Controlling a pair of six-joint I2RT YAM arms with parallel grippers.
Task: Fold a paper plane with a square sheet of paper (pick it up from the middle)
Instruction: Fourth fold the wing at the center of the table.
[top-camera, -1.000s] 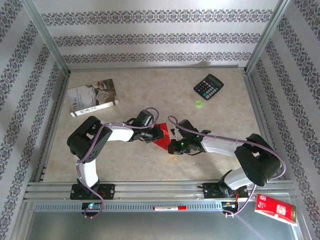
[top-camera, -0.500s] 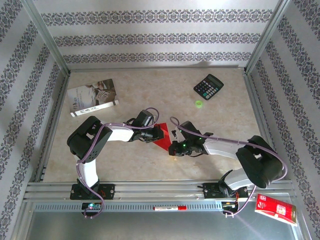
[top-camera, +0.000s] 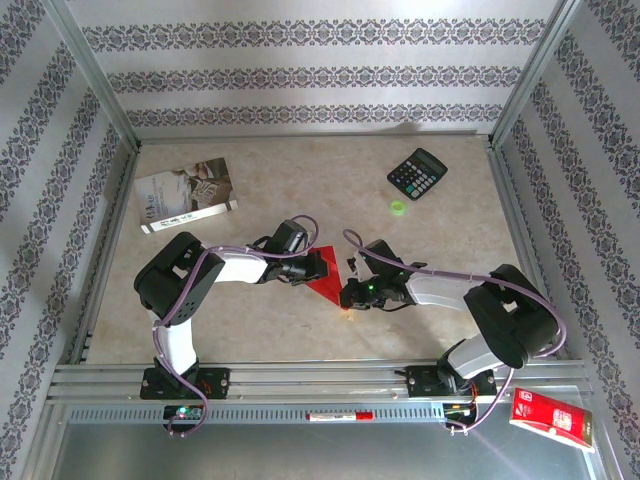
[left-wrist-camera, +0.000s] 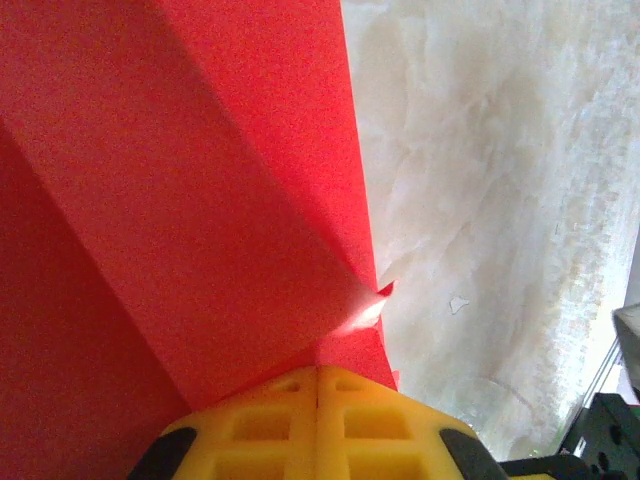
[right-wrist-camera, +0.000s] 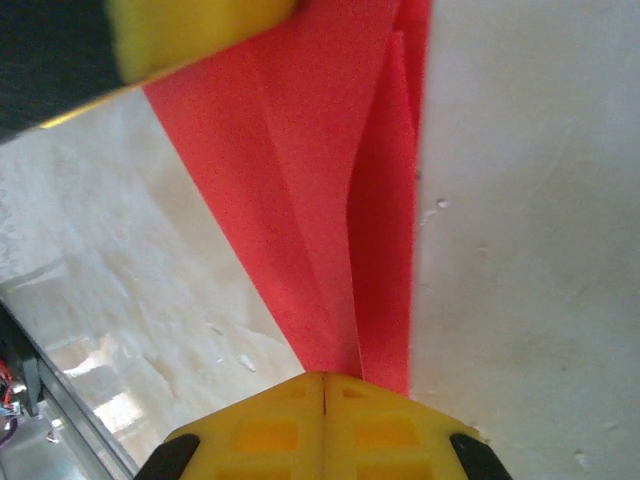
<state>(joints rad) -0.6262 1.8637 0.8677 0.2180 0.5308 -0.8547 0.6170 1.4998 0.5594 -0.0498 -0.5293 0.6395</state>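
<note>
Though both jaw pairs are pressed together, each only presses on the paper (left-wrist-camera: 200, 200): left gripper (left-wrist-camera: 318, 385) at a folded edge, right gripper (right-wrist-camera: 325, 388) at the narrow creased end. Paper sits mid table (top-camera: 300, 190) between the wrists, partly folded, well apart from calculator (top-camera: 417, 173) and booklet (top-camera: 187, 193).

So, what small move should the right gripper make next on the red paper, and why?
Probably slide the shut right gripper forward along the fold, pressing down. Layers of the red paper gape ahead of those tips, while the shut left gripper sits at the sheet's other side.
</note>
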